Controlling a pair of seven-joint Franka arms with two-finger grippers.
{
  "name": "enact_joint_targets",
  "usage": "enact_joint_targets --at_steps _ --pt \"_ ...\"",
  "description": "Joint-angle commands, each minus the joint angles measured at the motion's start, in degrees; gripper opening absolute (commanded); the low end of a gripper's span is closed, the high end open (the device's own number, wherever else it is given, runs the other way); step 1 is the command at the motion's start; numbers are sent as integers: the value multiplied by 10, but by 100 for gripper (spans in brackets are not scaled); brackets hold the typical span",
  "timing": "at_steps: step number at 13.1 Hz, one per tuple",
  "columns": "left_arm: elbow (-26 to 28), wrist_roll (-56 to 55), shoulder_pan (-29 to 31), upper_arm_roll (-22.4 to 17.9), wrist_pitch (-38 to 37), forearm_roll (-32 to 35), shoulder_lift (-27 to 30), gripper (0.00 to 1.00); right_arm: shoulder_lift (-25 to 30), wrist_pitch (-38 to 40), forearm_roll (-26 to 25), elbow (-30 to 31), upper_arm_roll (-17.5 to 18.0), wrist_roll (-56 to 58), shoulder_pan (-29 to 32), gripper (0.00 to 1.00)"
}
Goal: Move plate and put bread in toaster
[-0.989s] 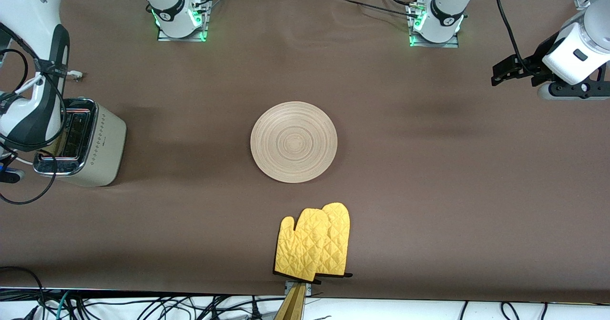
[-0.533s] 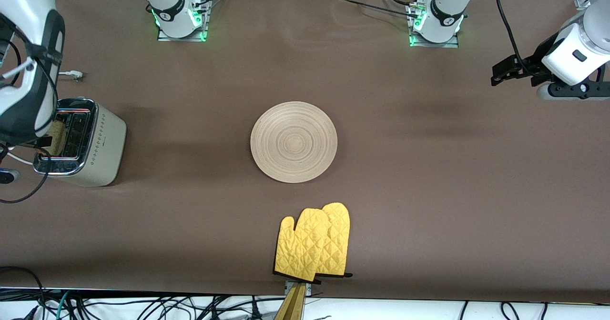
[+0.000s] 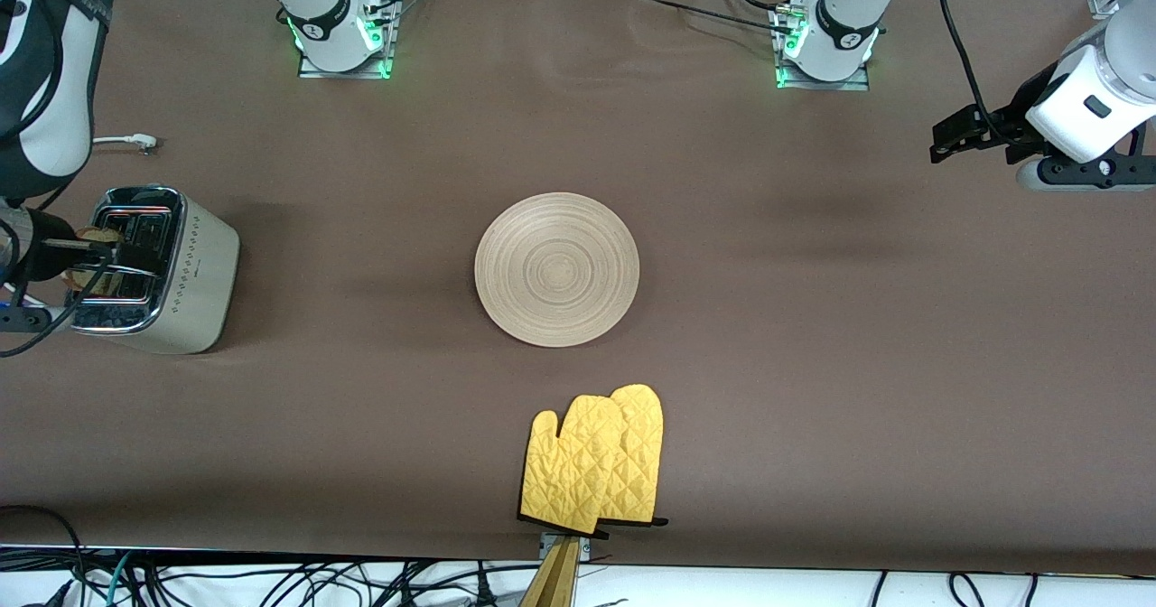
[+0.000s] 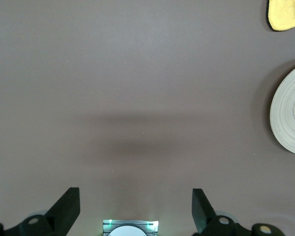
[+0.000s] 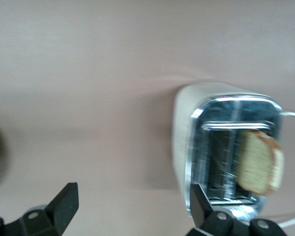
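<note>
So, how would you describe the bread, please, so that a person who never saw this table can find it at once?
Start from the toaster, the cream box with a chrome top at the right arm's end of the table. The bread stands in one of its two slots, its top sticking out. It is the only tan, brown-crusted slice; the plate is bare.

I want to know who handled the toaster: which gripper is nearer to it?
Right. The right gripper, open, is above the toaster; the left gripper, open, waits at the left arm's end of the table.
</note>
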State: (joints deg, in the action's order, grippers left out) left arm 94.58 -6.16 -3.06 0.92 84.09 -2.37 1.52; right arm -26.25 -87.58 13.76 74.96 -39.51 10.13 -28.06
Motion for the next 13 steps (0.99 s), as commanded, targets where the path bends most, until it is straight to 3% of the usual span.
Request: enact_joint_targets --at_steps 1,5,6,8,10,13 --pt "-5 -2 2 2 -9 -2 -1 100 12 4 11 8 -2 5 -40 100" --pt "-6 -2 2 1 -9 -2 -1 100 23 27 7 8 2 4 -64 100" --pt "-6 -2 2 1 -9 -2 0 100 35 24 6 9 24 6 -53 100" --pt "-7 -2 2 2 -9 -2 -1 100 61 23 -17 12 132 4 38 100" --pt "-7 -2 2 1 -9 -2 -1 100 88 18 -79 20 234 -4 124 100" --pt "-7 -1 2 1 -9 -1 -1 100 131 -18 -131 61 338 -19 210 100"
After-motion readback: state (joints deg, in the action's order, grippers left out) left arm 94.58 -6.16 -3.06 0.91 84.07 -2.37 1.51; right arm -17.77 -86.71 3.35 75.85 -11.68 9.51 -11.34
